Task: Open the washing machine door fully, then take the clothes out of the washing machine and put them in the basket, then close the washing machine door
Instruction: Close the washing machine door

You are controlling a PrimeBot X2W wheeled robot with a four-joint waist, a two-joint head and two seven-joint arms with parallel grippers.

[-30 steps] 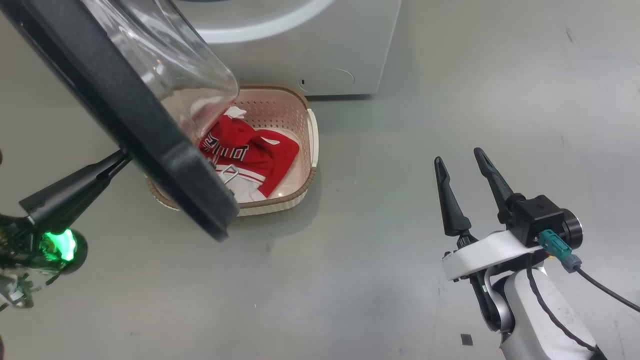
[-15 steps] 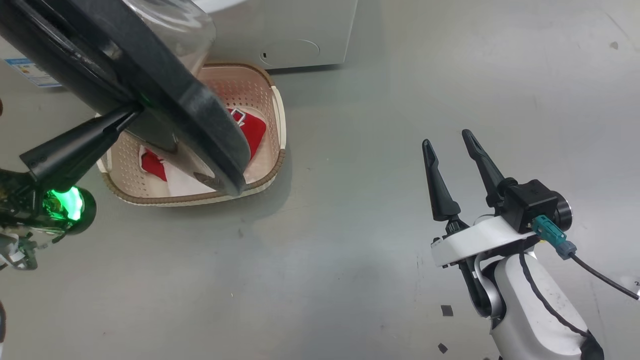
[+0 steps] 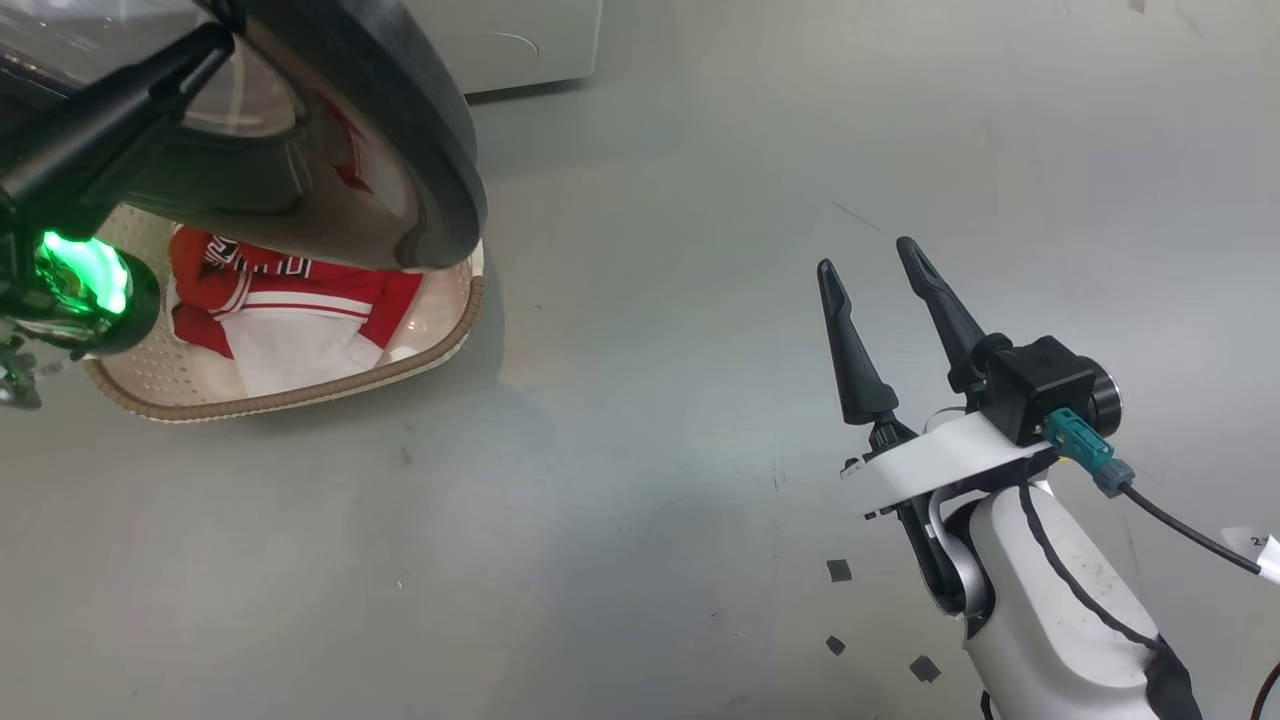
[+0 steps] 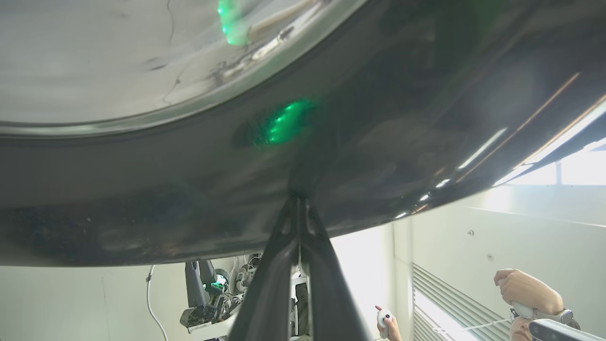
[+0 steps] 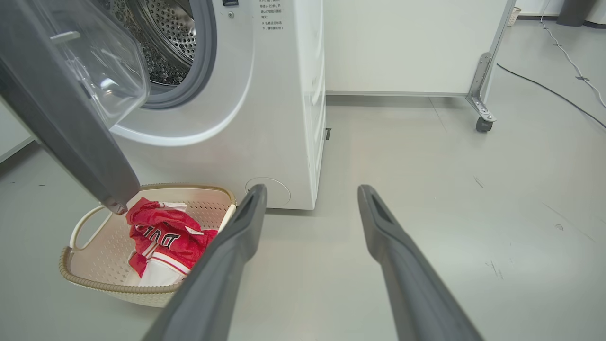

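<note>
The clothes (image 5: 161, 234) lie heaped inside the basket (image 5: 118, 292) before the washing machine (image 5: 279, 118).

You're in a test lab: the washing machine (image 5: 284, 118) stands on bare grey floor (image 5: 426, 213) beside a wheeled partition (image 5: 407, 42), upper right; a person (image 4: 525, 289) holds a controller (image 4: 383, 317).

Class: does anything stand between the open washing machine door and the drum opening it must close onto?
Nothing visible does: the space between the washing machine door and the grey drum seal is free; the basket of clothes sits below it.
</note>
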